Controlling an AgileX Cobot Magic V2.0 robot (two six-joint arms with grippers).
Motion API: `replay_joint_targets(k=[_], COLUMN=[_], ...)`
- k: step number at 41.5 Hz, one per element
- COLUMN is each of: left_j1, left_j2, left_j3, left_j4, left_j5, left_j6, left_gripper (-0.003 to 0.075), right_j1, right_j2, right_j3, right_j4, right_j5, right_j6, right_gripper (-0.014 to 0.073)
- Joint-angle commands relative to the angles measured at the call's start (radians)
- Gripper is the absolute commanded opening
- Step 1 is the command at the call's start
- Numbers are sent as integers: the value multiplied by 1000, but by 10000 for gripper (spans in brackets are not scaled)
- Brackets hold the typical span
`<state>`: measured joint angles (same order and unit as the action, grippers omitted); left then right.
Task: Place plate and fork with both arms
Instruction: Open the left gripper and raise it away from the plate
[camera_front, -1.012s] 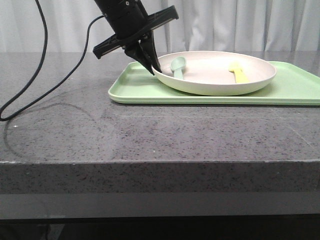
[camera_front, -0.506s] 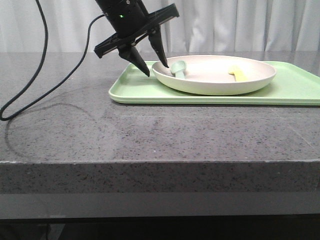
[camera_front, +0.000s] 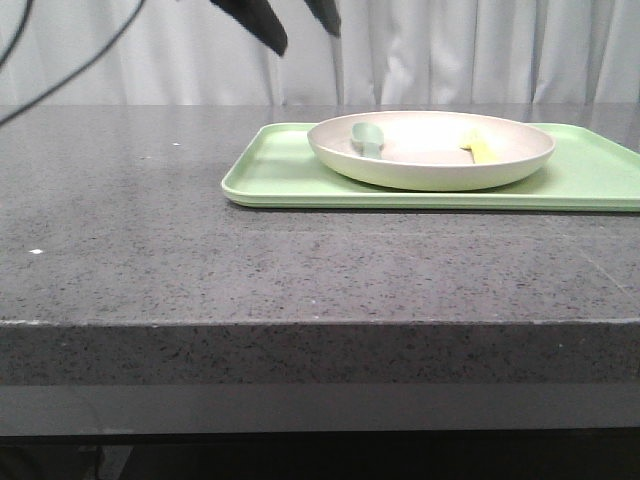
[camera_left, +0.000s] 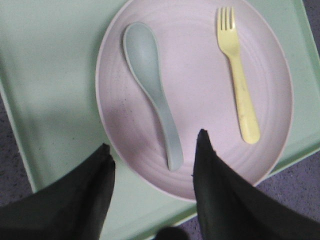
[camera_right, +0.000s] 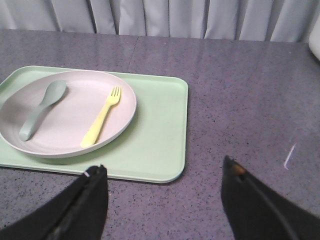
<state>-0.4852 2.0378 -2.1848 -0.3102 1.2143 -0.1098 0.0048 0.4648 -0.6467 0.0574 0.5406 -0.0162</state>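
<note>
The plate (camera_front: 432, 150) sits near the middle of a light-green tray (camera_front: 280, 180), which lies on the far right part of the dark speckled counter (camera_front: 200, 260). Inside the plate lie two pieces of cutlery, apart from each other: the pale-yellow fork (camera_left: 237, 75) on the right side and a grey-green spoon (camera_left: 152, 85) on the left side. From the right wrist view the fork's tines point toward the far side and its handle toward the near rim; the spoon's bowl is also at the far end.

The left gripper (camera_front: 297, 22) hangs high above the tray's left end, only its two dark fingertips showing at the top of the front view. Its jaws are spread wide and hold nothing; in its wrist view the fingers (camera_left: 220, 190) frame the plate's rim and the spoon's handle end from well above.

The right gripper (camera_right: 162, 187) is to the right of the tray, above the bare counter, its jaws likewise spread apart and empty.
</note>
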Motion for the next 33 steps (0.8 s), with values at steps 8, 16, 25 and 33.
replay_joint_targets(k=[8,16,25,33], left_j1=[-31,1,59,137], left_j2=[-306,-514,-762,-1006], left_j3=[236,491,755,1021], left_j4=[35,61,59,59], left_j5=[-136,-223,-247,-299], left_j6=[81,120,194,219], left_gripper=[358,358,358,358], right_j1=[-4,-4,-4,-4], right_j2=[13,13,13,13], right_j3=[-33,-33,-33,-33], right_j4=[-10,-10,-10,-10], right_j5=[-76,-76,-76,-76], right_j6=[-5,-5,-5,-5], right_gripper=[508,508,508,508])
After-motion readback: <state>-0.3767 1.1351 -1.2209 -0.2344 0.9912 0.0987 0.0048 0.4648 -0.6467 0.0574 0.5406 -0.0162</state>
